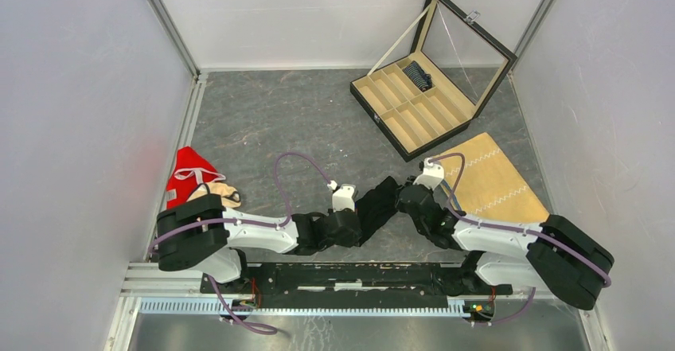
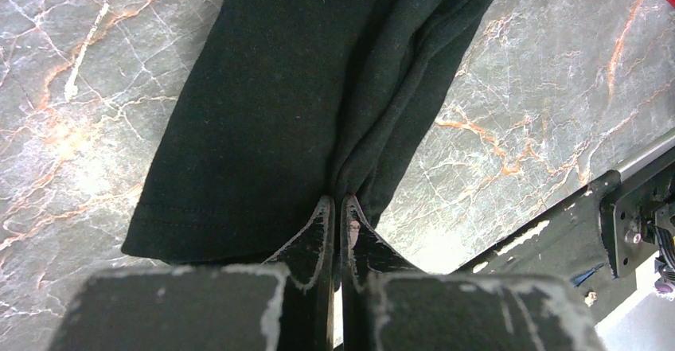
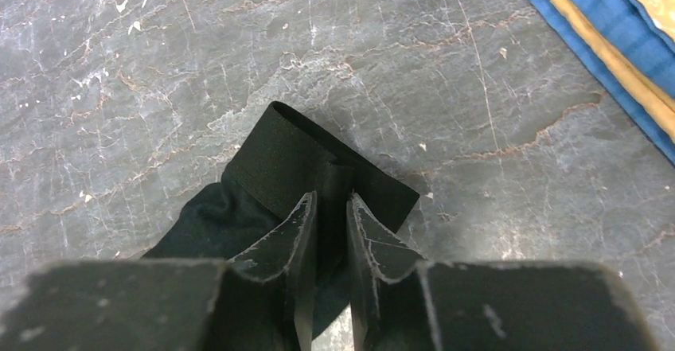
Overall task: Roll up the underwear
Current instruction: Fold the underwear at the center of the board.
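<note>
The plain black underwear (image 1: 377,206) lies stretched on the marble table between my two grippers. My left gripper (image 1: 356,225) is shut on a bunched fold at one end; in the left wrist view the black fabric (image 2: 302,88) spreads away from the closed fingertips (image 2: 337,204). My right gripper (image 1: 410,200) is just opening at the other end; in the right wrist view the folded waistband (image 3: 294,156) runs between the nearly closed fingers (image 3: 329,200). A dark navy striped pair (image 1: 417,75), rolled, sits in a compartment of the box.
An open wooden compartment box (image 1: 398,132) with a glass lid stands at the back right. A tan cloth with white zigzag stitching (image 1: 489,180) lies right of my right gripper. A red garment (image 1: 189,172) lies at the left. A metal rail (image 1: 318,275) runs along the near edge.
</note>
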Controlling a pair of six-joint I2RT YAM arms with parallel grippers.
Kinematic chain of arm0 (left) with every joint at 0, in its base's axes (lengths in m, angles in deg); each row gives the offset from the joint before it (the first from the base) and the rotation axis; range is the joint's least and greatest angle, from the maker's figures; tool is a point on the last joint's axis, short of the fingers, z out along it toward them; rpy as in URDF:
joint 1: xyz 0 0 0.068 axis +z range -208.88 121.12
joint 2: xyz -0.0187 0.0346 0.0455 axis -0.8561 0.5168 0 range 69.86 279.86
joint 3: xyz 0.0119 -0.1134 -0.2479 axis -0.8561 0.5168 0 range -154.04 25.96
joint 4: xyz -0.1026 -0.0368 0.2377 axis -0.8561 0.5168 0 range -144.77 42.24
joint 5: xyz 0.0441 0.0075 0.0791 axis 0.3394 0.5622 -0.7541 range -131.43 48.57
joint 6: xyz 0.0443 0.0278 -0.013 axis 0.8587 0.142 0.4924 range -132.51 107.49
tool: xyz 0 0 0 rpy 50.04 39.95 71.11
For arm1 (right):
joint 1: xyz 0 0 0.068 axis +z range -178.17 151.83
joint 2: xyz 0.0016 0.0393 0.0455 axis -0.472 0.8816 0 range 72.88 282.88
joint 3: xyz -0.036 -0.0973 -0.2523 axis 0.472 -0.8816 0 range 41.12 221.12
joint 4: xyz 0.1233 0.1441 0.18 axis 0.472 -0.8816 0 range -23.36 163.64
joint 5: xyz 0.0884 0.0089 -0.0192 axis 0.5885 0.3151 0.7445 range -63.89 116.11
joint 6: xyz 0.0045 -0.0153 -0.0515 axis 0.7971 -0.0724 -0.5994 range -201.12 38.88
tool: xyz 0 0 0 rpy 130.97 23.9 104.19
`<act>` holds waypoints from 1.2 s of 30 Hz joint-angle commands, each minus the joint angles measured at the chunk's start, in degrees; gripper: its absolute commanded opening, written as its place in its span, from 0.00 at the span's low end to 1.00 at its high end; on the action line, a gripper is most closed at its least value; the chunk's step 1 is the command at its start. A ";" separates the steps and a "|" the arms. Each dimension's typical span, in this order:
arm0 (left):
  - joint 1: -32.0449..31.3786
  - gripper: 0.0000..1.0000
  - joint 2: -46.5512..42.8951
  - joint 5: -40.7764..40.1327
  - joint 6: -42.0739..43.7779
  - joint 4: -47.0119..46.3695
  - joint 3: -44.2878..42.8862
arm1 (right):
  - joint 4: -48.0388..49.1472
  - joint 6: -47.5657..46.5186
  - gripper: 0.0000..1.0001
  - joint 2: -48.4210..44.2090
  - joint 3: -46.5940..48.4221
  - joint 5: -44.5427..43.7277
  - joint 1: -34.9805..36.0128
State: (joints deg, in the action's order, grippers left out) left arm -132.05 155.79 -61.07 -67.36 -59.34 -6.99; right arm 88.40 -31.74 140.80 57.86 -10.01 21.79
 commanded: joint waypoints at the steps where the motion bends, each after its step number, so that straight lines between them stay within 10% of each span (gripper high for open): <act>1: -0.35 0.02 5.29 0.39 0.88 15.09 3.96 | -4.40 2.11 0.25 -2.52 -1.23 -3.34 0.66; 21: -0.38 0.02 4.15 0.23 0.89 16.12 5.42 | -6.65 1.85 0.17 -0.43 -4.34 -7.87 -0.26; 29: -0.40 0.02 4.08 0.41 1.77 16.26 4.71 | -7.41 -0.12 0.29 -0.56 -3.24 -5.94 -1.30; 36: -0.39 0.40 1.19 2.29 5.43 17.02 1.75 | -8.94 -1.69 0.37 -3.50 -1.48 -4.68 -1.26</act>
State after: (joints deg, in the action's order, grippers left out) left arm -132.05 155.46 -60.65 -66.57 -58.93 -7.97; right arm 83.33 -31.71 138.44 55.15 -14.73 20.89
